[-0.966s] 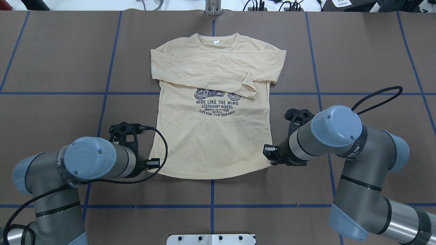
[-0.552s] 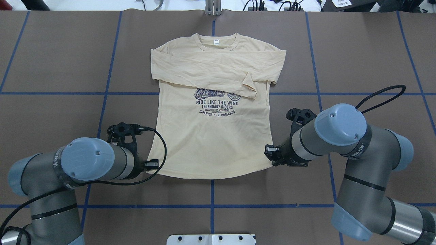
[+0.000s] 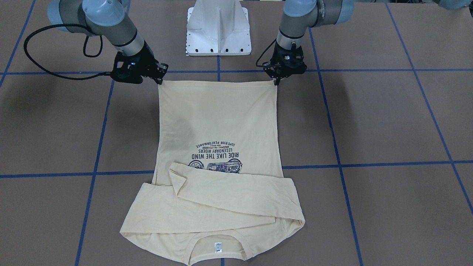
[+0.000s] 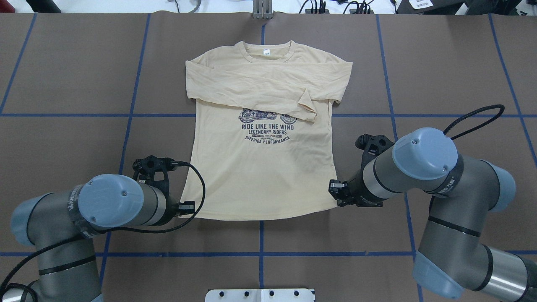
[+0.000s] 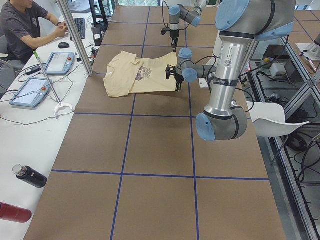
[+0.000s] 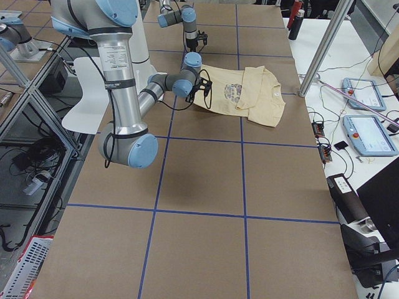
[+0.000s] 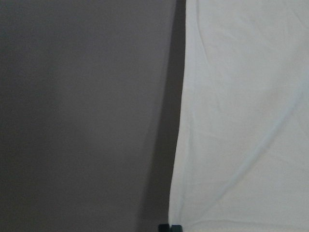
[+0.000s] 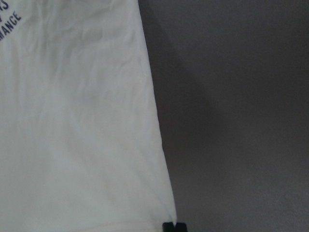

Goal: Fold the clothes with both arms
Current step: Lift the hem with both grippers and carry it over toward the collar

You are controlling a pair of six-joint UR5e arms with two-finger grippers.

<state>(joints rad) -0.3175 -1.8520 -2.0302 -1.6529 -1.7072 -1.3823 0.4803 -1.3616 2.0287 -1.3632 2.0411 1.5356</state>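
We see a brown table (image 4: 63, 63) marked into big squares by blue tape lines (image 4: 130, 115). Both arms reach over its robot-side half. The left arm (image 4: 111, 201) comes in low from its own side, and the right arm (image 4: 423, 153) mirrors it from the other. Each has its wrist turned in toward the garment.

Between them lies the pale cream-yellow T-shirt (image 4: 260, 176), spread flat near the middle of the table. It is print side up, with its collar on the side away from the robot and its hem (image 3: 218, 82) toward the white pedestal (image 3: 218, 26). The two long sleeves (image 4: 260, 86) are folded across the chest, one over the other. The upper one's cuff end lies crumpled beside the edge of the print.

The hem runs in a straight line from one gripper to the other. The left gripper (image 3: 277, 80) pinches the hem corner on its side, fingers closed on the cloth. The right gripper (image 3: 159, 79) pinches the opposite corner in the same way. In each wrist view we see the shirt's side edge run down to a small black fingertip at the very bottom of the frame, against bare table.

The navy print (image 4: 267, 128) shows a motorcycle above the lines "RIDE LIKE THE WIND", "LEGENDARY RIDERS" and "SUPERIOR PERFORMANCE". The top of the motorcycle is partly covered by the sleeve. A small white neck label (image 4: 266, 52) sits inside the collar.
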